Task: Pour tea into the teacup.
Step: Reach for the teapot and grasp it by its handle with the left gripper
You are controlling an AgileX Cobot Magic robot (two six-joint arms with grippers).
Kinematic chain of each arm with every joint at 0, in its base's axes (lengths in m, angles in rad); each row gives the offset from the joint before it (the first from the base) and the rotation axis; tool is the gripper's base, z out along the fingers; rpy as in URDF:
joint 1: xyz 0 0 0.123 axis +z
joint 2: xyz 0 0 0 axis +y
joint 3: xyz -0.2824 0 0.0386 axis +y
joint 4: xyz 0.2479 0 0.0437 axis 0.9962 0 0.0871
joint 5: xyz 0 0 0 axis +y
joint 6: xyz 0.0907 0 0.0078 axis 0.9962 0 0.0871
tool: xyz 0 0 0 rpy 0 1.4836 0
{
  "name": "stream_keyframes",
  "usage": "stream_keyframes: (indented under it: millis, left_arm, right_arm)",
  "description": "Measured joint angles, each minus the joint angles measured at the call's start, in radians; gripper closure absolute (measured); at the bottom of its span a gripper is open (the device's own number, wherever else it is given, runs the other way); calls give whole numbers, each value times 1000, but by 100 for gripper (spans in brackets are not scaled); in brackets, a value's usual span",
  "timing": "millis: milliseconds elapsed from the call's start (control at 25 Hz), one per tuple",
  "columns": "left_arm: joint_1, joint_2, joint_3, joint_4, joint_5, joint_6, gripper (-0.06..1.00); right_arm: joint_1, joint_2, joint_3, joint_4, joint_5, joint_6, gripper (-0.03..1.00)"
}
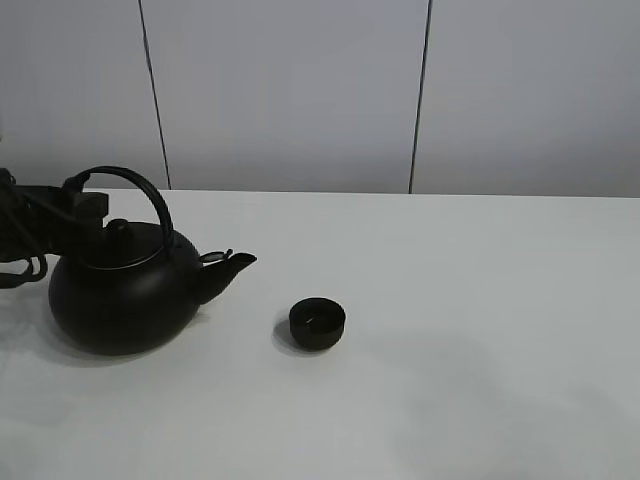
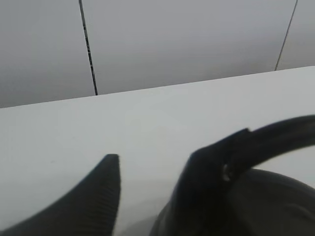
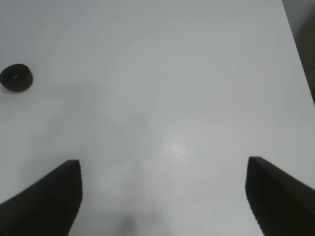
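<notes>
Teacup [image 1: 317, 322] is set upright on the counter [image 1: 480, 300] near the spout [image 1: 232, 266] of the kettle [image 1: 120, 295] and is judged light, rigid and easily tipped. The kettle is judged heavy and best gripped at its arched handle [image 1: 152, 192], beside which the left claw [image 2: 157, 164] is held apart, unclamped; the right claw [image 3: 162, 167] is spread wide above the counter.

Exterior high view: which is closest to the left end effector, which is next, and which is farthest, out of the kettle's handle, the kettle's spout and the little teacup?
Starting from the left end effector, at the far left edge:
1. Kettle handle: right beside it, on the left.
2. Kettle spout: pointing toward the middle.
3. Teacup: near the middle of the view, farthest away.
</notes>
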Motion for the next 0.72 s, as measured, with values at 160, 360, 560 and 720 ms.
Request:
stream_keyframes:
  millis: [160,360,560,720]
  left_arm:
    - [-2,0,0,21,1,14,83]
    - [3,-1,-4,20,9,16,85]
    - [2,-33,-4,51,59,19,85]
    - [-14,-71,-1,78,97,21,85]
  right_arm:
    - [0,0,0,0,0,0,35]
    - [0,0,0,0,-1,0,35]
    - [0,0,0,0,-1,0,35]
    - [0,0,0,0,-1,0,35]
